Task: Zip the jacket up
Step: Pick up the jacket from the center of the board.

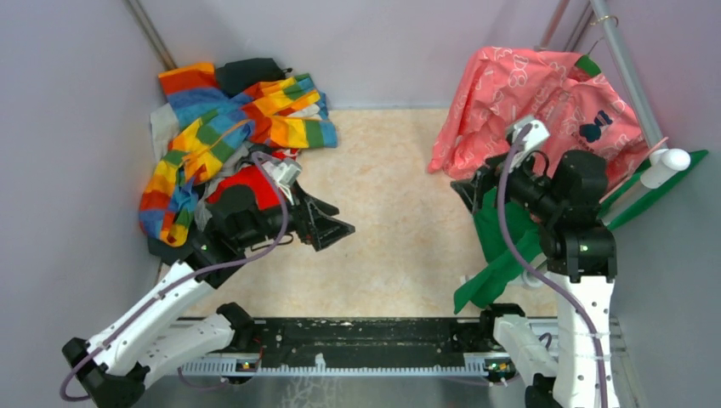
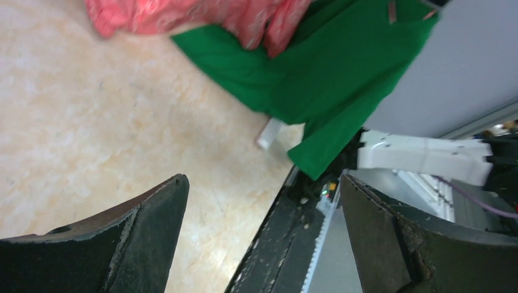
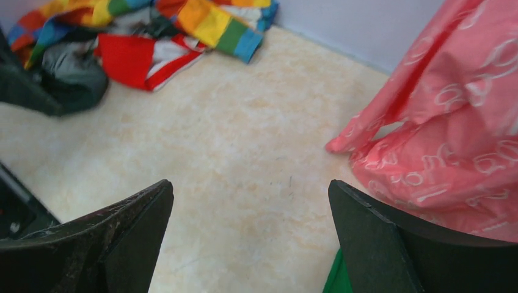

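Rainbow-striped jacket (image 1: 229, 127) crumpled at the far left corner of the table (image 1: 400, 212), left gripper (image 1: 333, 223) just near of it, jaws wide apart and empty, right gripper (image 3: 250, 186) likewise spread, its wrist view catches the jacket, left wrist view shows green cloth (image 2: 317, 67) and pink garment (image 2: 183, 15) instead

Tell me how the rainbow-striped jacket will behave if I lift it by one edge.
Probably floppy: the rainbow-striped jacket lies crumpled in folds, so it should sag. Likely light, being thin cloth. It might drag the black garment bunched against it.
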`<action>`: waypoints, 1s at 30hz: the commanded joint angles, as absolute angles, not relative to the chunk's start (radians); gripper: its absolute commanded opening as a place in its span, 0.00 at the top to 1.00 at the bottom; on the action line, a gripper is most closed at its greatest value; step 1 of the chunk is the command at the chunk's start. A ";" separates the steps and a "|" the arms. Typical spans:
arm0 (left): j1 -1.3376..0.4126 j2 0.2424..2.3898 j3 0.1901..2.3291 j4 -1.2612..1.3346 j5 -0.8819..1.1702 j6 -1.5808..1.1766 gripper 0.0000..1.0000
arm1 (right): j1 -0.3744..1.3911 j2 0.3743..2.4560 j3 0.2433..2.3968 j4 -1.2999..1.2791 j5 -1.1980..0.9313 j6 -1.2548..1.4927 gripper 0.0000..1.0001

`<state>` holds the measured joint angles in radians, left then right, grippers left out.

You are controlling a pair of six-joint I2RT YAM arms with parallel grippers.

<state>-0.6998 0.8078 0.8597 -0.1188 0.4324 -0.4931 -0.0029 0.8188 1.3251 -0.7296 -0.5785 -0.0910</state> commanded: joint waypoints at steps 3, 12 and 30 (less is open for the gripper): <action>-0.714 0.864 0.762 -0.101 0.225 -0.378 0.01 | -0.021 0.801 1.164 -0.795 -0.854 -0.391 0.02; -0.360 0.997 0.832 -0.179 0.147 -0.185 0.02 | -0.024 0.795 0.860 -0.557 -0.922 -0.436 0.03; -0.007 1.511 1.155 0.062 0.057 -0.308 0.07 | 0.020 0.745 0.673 -0.394 -0.958 -0.420 0.05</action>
